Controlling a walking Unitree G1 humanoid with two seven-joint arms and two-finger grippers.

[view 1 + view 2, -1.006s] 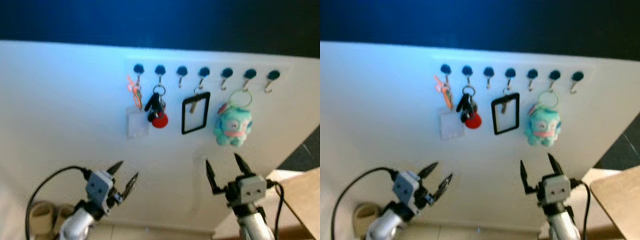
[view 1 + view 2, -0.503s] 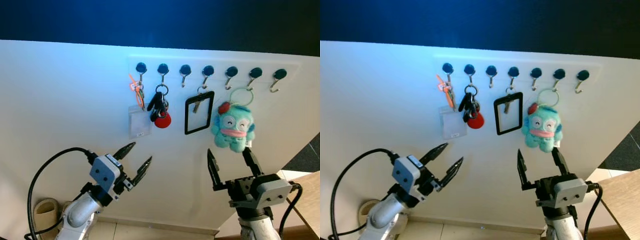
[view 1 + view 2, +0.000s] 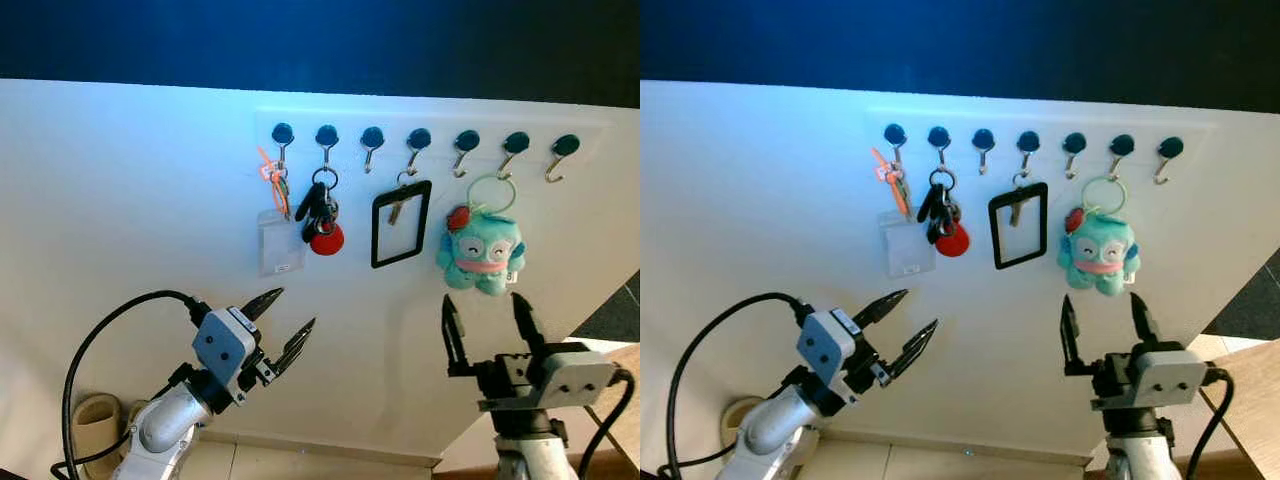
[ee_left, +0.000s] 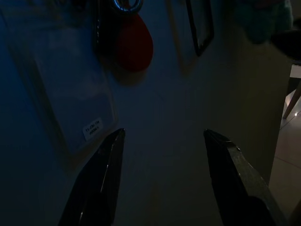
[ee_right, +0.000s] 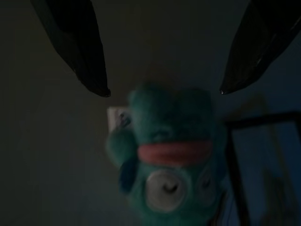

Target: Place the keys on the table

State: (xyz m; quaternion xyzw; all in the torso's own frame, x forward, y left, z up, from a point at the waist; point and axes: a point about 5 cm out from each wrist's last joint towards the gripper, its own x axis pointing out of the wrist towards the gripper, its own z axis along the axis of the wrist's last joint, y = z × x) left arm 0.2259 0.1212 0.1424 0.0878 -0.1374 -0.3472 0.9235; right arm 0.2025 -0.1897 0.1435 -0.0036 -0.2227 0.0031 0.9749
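White wall, hooked metal keys (image 3: 316, 212) (round red fob); both grippers' tapered fingers spread.

Wall panel (image 3: 130, 200): smooth, matt white, painted look. Hooks (image 3: 372, 150): thin bent metal under dark round glossy caps. Keys (image 3: 316, 207): dark plastic heads on a shiny metal ring, with a glossy red plastic tag (image 3: 326, 240). Badge sleeve (image 3: 279, 242): clear soft plastic, paper label inside. Black frame holder (image 3: 400, 223): smooth plastic. Teal toy (image 3: 482, 256): fuzzy plush cloth. Left gripper (image 3: 285, 324) and right gripper (image 3: 486, 322): matt black fingers, grey plastic housings. Table (image 3: 1252, 385): pale wood, matt.
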